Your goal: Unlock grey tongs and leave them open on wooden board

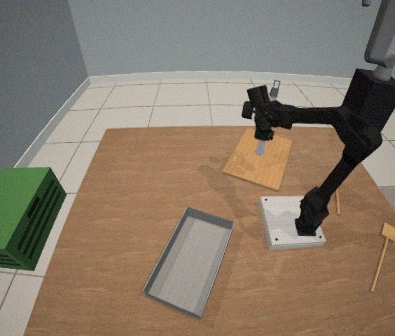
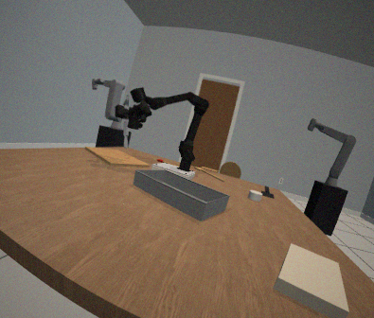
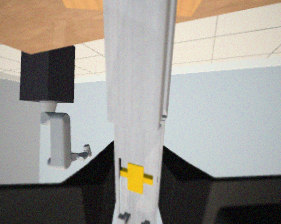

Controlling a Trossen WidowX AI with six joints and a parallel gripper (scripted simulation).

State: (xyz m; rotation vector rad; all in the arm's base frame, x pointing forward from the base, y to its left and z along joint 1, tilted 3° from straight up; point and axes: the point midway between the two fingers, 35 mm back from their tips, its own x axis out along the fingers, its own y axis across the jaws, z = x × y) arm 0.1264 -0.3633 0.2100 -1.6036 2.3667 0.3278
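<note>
The grey tongs are held upright and slightly tilted, broad tips downward. Their hinge end stands out above the gripper in the top view. A yellow lock piece shows on them in the wrist view. The two tong arms look close together; whether the lock is released I cannot tell. My gripper is shut on the tongs, one black finger on each side. The wooden board lies below the tips, which seem to hang over it. The grey roasting tin holds nothing.
My arm's white base stands between tin and board. A wooden spatula lies at the right. A cream block and a small white round item lie on the table. A green crate stands beyond the left edge.
</note>
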